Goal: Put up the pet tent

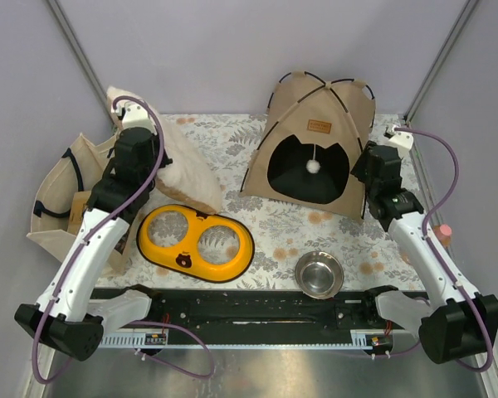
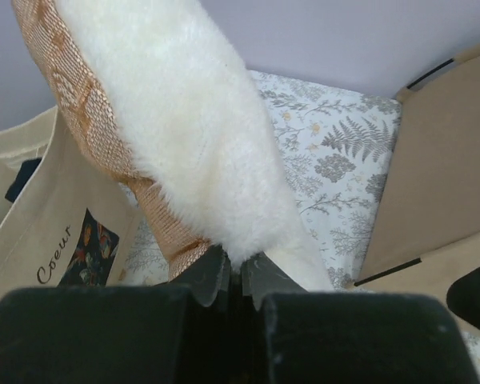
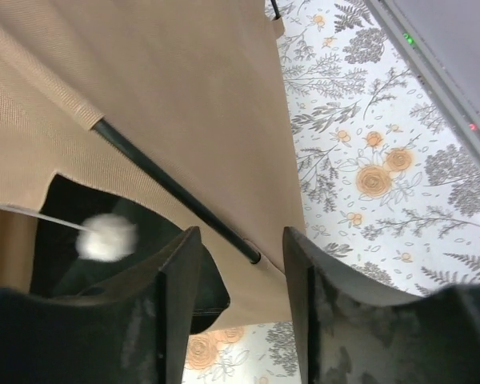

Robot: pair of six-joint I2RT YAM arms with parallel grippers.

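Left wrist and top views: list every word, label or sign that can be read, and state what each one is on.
"Coeur": dark script on the cream tote bag, next to a dark printed picture, in the left wrist view.
Brown label patch on the pet tent: too small to read in the top view.
No other text is legible.

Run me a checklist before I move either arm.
1. Left pincer shut on the cushion: ok.
2. Cushion clear of the tote bag: cannot tell.
3. Pet tent standing upright: ok.
4. Doorway open, only the pompom hanging in it: ok.
5. Right pincer open, gripping nothing: ok.
6. Right pincer clear of the tent pole: not ok, the pole end shows between its fingers.
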